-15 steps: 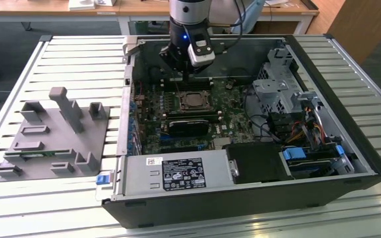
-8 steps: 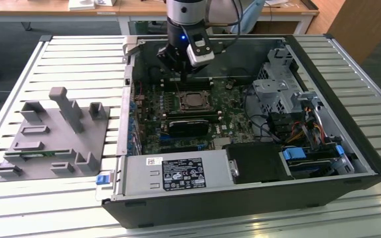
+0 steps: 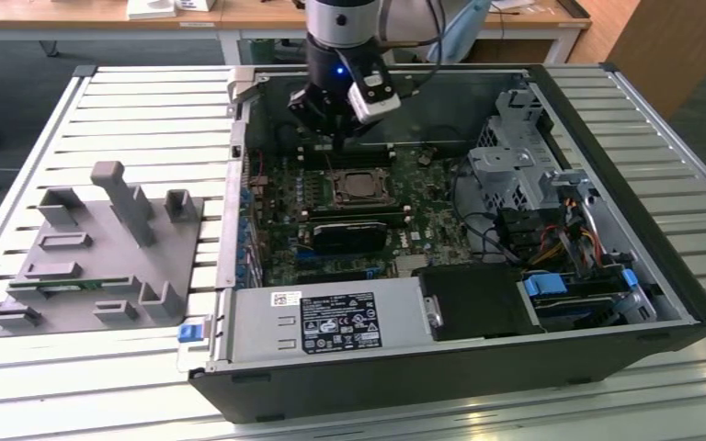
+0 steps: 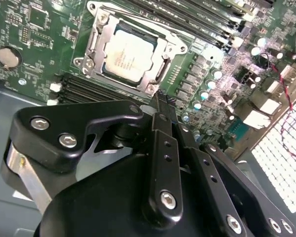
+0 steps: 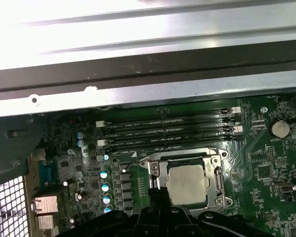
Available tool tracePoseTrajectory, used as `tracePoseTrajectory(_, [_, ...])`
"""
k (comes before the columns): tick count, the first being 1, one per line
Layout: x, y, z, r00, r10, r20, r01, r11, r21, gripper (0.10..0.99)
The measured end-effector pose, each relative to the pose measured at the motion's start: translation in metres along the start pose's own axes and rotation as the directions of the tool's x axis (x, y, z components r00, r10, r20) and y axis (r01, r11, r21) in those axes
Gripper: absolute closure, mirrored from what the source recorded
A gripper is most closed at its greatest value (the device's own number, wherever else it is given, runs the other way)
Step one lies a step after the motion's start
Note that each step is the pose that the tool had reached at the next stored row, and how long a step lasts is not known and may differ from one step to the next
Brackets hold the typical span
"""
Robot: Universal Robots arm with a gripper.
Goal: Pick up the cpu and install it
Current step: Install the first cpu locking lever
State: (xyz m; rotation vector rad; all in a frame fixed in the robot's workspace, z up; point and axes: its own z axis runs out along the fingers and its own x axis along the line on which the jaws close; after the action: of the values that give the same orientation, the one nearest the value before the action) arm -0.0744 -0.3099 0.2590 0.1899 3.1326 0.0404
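Sitting in its socket: one cpu, hand raised beside it

Item: cpu [image 4: 129, 56], small flat square chip, dull silver metal top. Location: lying level inside the metal-framed socket [image 4: 91, 53] on the green motherboard [image 3: 282, 241], within the open computer case [image 3: 684, 303] on the slatted worktop [image 3: 144, 101]. By the look of it, already seated.

Handling, as I judge it: light, rigid, smooth on top and so slippery; the underside contacts and the socket are likely delicate. Best taken by two opposite rim edges and kept flat, never pressed or tilted.

Hand [image 4: 157, 98]: black fingers [image 4: 162, 148] closed together with nothing between them, tips hovering just beside the socket frame and apart from the chip. In the exterior view the hand [image 3: 328, 138] hangs over the board near the case's far wall.

Neighbours: four long memory slots [image 5: 167, 131] beside the socket; coin cell battery [image 5: 279, 129]; grey moulded fixture [image 3: 96, 253] on the worktop outside the case.

Writing: faint print on the chip's top and a white label [image 3: 338, 323] on the power supply, neither reported here.
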Motion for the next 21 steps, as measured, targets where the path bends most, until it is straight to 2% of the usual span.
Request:
tracePoseTrajectory(11, [0.0182,-0.0020,0.0012,1.0000,-0.007,0.0000,0.007,1.0000,0.000,0.980])
tracePoseTrajectory(16, [0.0192,-0.0022,0.0027,0.9969,-0.078,-0.0019,0.078,0.9969,0.000,0.980])
tracePoseTrajectory(21, [0.0227,-0.0011,0.0037,0.9964,-0.085,-0.0022,0.085,0.9964,0.000,0.980])
